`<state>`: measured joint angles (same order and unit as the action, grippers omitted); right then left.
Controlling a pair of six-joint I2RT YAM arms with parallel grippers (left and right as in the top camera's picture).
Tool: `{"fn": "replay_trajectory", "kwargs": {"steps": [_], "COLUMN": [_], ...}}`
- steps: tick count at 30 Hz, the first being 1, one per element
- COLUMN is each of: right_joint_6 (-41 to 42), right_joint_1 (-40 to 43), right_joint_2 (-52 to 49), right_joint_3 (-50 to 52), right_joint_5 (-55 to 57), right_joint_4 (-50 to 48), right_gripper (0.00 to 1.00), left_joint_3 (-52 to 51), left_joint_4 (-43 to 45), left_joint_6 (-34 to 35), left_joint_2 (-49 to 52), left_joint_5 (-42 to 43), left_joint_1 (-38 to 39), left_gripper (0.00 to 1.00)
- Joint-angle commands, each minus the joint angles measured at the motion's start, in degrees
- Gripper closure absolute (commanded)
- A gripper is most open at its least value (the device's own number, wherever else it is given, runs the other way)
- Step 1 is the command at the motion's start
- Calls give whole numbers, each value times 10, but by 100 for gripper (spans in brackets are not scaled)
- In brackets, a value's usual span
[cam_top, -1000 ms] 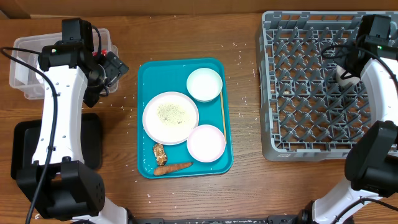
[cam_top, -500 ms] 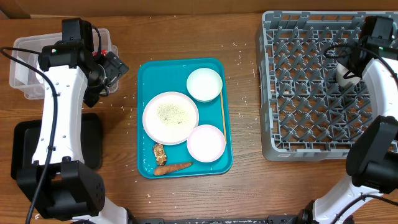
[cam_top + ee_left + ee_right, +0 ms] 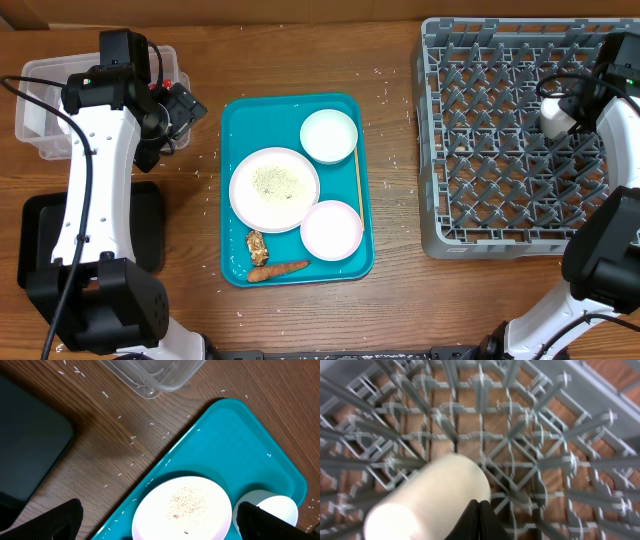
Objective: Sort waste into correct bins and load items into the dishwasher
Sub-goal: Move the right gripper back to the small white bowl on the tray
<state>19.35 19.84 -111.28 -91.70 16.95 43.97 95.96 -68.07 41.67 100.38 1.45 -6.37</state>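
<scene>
A teal tray [image 3: 240,120] holds a white plate [image 3: 274,188] with crumbs, two white bowls [image 3: 329,135] [image 3: 331,229], a chopstick [image 3: 357,185], a carrot piece [image 3: 278,270] and a brown food scrap [image 3: 257,246]. A cream cup [image 3: 553,114] lies on its side in the grey dishwasher rack [image 3: 500,180]. My right gripper [image 3: 480,510] is shut, fingertips pressed together just over the cup [image 3: 430,495]. My left gripper [image 3: 160,525] is open and empty, above the table left of the tray, by the clear bin.
A clear plastic bin [image 3: 40,100] stands at the back left, and a black bin [image 3: 40,230] in front of it. Rice grains are scattered on the wooden table around the tray. The rack fills the right side.
My right arm has moved to the right, uncovering the cream cup, which stays in the rack. The left arm has not moved.
</scene>
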Motion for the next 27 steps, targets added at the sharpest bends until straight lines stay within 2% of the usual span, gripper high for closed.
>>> {"fn": "replay_trajectory", "kwargs": {"steps": [1, 5, 9, 10, 11, 14, 15, 20, 23, 27], "right_joint_6": [6, 0, -38, -47, -53, -63, -63, -63, -63, -58], "right_joint_1": [-5, -24, -76, -94, -111, -182, -207, -317, -379, -442], "right_joint_2": [23, 75, 143, 154, 160, 164, 160, 121, 78, 14], "right_joint_3": [-21, -21, -21, -21, -21, -21, -21, -21, -21, -21], "right_joint_5": [-6, -86, -270, -309, -336, -370, -365, -334, -303, -259], "right_joint_4": [12, 15, 12, 9, 7, -3, -3, -26, -57, -91], "right_gripper": [96, 96, 95, 90, 78, 34, 31, 29, 21, 21], "left_joint_3": [-3, -3, -3, -3, -3, -3, -3, -3, -3, -3], "left_joint_4": [0, 0, 0, 0, 0, 0, 0, 0, 0, 0], "left_joint_6": [3, 3, 3, 3, 3, 3, 4, 3, 4, 4], "left_joint_2": [-10, -10, -10, -10, -10, -10, -10, -10, -10, -10], "left_joint_5": [-4, -4, -4, -4, -4, -4, -4, -4, -4, -4], "left_joint_1": [4, 4, 4, 4, 4, 4, 4, 4, 4, 4], "left_gripper": [0, 0, 0, 0, 0, 0, 0, 0, 0, 0]}}
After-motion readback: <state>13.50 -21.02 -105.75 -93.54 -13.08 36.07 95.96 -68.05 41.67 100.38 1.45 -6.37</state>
